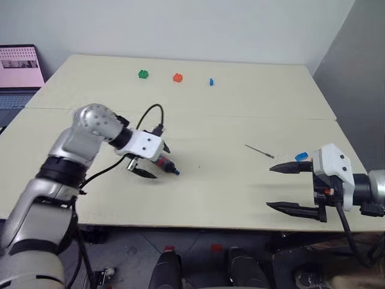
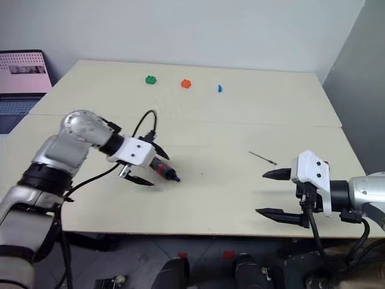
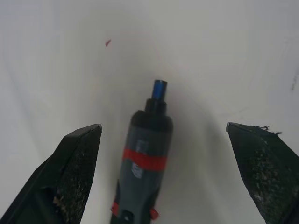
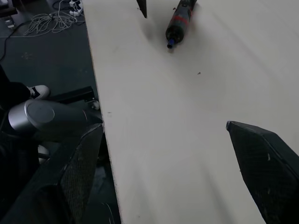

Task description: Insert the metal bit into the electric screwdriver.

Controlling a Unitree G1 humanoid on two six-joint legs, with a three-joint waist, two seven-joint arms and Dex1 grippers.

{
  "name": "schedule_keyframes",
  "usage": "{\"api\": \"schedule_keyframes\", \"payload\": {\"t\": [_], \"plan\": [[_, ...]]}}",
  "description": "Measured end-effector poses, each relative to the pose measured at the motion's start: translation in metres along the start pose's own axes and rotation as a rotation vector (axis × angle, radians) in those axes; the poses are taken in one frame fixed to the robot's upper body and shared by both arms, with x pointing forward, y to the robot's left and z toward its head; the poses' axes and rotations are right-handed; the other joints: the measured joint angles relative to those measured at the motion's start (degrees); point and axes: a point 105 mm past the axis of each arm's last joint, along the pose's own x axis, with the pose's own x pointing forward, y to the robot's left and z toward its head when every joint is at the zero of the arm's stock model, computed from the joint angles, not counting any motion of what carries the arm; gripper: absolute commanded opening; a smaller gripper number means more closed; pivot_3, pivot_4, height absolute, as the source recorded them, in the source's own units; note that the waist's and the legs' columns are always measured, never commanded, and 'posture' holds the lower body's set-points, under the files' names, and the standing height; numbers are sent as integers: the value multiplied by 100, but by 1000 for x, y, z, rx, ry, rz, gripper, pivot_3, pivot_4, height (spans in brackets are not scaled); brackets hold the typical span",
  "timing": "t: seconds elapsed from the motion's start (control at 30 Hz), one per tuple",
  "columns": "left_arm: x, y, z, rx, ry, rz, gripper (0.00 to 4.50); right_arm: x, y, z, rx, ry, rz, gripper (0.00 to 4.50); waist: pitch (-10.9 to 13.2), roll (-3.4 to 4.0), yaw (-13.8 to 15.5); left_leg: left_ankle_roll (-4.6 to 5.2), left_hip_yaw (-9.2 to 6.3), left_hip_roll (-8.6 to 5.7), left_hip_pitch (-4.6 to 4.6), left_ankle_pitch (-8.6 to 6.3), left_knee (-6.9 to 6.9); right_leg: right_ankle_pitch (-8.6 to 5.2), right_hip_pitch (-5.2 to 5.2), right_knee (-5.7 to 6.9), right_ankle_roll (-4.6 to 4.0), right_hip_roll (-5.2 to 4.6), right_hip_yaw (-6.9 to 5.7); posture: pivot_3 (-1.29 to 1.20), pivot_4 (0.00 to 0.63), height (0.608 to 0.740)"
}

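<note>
A pale table (image 1: 240,198) w/ two robot arms over it; the screwdriver is the landmark here. The screwdriver (image 1: 165,164) lies flat on the table near the front edge, blue tip pointing toward the robot's right side. The left gripper (image 1: 151,160) sits right over it, fingers spread wide on either side of the body, not closed on it; in the left wrist view the tool lies between the two fingers w/ clear gaps both sides. The bit (image 1: 259,151), a thin grey rod, lies loose on the table well apart from the screwdriver, off to its tip side. The right gripper (image 1: 283,188) hovers near the bit, between it and the front edge, jaws open, holding nothing. Judged progress: early. Nothing picked up, nothing inserted; left to do are grasping the tool, picking up the bit, lining up and pushing in. Beyond the screwdriver, near the far edge, sit three small bricks: green (image 1: 143,74), orange (image 1: 177,77), blue (image 1: 211,82), all out of the way. A laptop (image 1: 18,78) stands past the table's far left corner. Nothing lies between screwdriver and bit.
</note>
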Motion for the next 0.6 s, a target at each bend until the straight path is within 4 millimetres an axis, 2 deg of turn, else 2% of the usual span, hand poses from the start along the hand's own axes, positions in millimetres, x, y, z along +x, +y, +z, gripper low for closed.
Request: {"api": "schedule_keyframes", "payload": {"t": [0.37, 0.6], "plan": [[19, 6, -11, 55, 91, -99, 4500, 3, 6, 3, 8, -5, -23, 4421, 0, -1, 2, 0, -6, 0, -1, 0, 5, 1, 4, 2, 2, 1, -1, 0, 150, 740], [30, 10, -7, 93, 90, -91, 4500, 4, 6, 3, 18, -12, -30, 4421, 1, -2, 1, 1, -9, -1, -4, 1, 7, 2, 4, 4, 4, 1, -2, 0, 150, 740]]}}
